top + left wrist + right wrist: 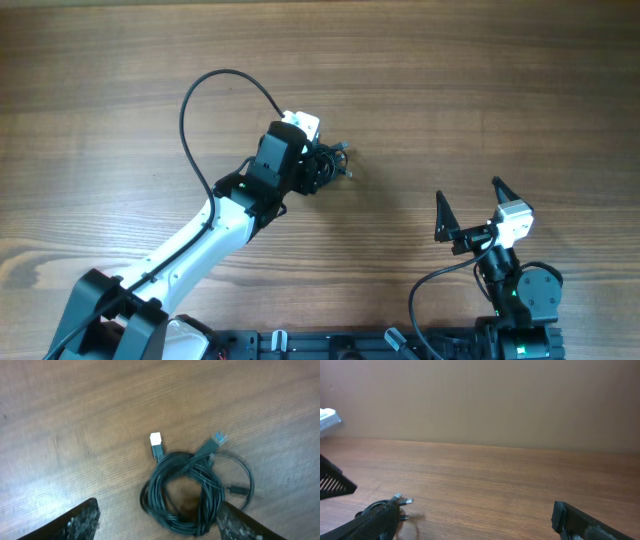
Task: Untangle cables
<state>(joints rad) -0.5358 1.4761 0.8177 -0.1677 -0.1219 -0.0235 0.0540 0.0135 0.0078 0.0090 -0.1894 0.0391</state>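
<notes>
The cables (186,494) lie bunched in a small dark coil on the wooden table, with a white plug (155,439) and a clear bluish plug (218,437) sticking out. My left gripper (160,527) is open and low over the coil, one finger on each side of its near edge. In the overhead view the coil (336,161) shows just past the left gripper (316,170), near the table's middle. My right gripper (470,207) is open and empty at the front right, apart from the coil. In the right wrist view the coil's plug ends (402,501) show at lower left.
The left arm's black wire (200,95) arcs over the table behind the arm. The arm bases and a black rail (330,345) sit along the front edge. A plain wall (480,400) stands behind the table.
</notes>
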